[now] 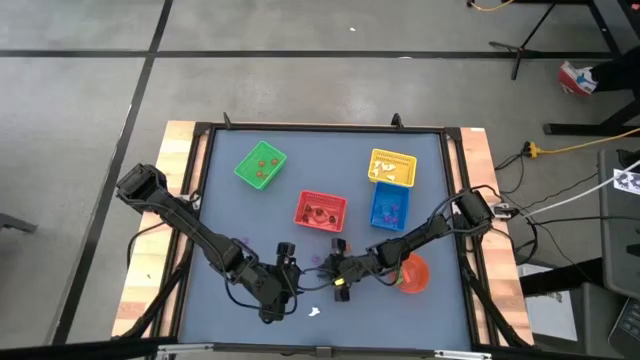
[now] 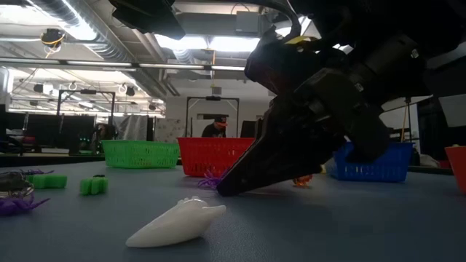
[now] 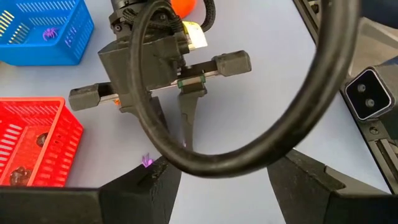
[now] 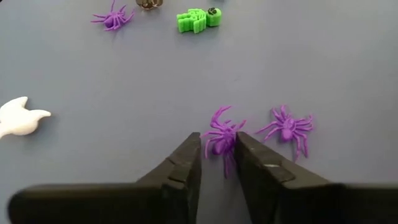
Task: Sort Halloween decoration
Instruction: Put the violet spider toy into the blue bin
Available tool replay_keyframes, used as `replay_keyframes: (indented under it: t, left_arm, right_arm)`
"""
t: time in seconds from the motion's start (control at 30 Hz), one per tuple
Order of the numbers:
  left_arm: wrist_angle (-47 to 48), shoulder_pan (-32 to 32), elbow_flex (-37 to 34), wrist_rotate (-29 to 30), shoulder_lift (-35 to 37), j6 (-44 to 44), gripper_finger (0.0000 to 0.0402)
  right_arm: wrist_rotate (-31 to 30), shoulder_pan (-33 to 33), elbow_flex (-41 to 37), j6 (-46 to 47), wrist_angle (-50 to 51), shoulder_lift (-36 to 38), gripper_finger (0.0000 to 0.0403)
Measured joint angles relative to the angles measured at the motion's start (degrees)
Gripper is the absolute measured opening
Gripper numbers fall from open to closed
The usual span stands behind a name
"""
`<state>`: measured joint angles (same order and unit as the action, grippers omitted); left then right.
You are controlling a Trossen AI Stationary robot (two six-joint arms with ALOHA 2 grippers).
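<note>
My right gripper [image 4: 219, 155] [image 1: 324, 268] is low over the table's near middle, part open and closing around a small purple spider [image 4: 219, 138]. A second purple spider [image 4: 289, 127] lies flat just beside it. A third [image 4: 112, 18], a green trinket [image 4: 199, 18] and a white ghost [image 4: 18, 117] [image 2: 178, 222] lie on the mat farther off. My left gripper [image 3: 227, 186] [image 1: 296, 270] hovers open just left of the right one, facing it and touching nothing. My right gripper has the purple spider between the two fingertips [image 4: 191, 152], not yet closed on it. The fingers slant down from the table's right side, and their tips [image 2: 227, 188] reach the mat. The spider lies on the table, its legs spread past the fingers.
Along the far half stand the green basket [image 1: 261, 165], yellow basket [image 1: 392, 168], red basket [image 1: 320, 210] and blue basket [image 1: 389, 207]. The red bowl [image 1: 412, 273] sits right of the right arm. More green trinkets [image 2: 93, 185] lie near the table's left. A person [image 2: 215, 128] shows in the room behind.
</note>
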<state>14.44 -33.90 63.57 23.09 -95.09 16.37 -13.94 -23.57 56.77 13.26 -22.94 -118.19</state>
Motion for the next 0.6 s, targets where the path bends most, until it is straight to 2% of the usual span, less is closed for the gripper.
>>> replay_keyframes:
  t: [0.6]
  left_arm:
    - [0.02,0.01,0.00,-0.01,0.00,0.01,0.0211]
  right_arm:
    - [1.24,0.02,-0.08,-0.02,0.02,0.31,0.0013]
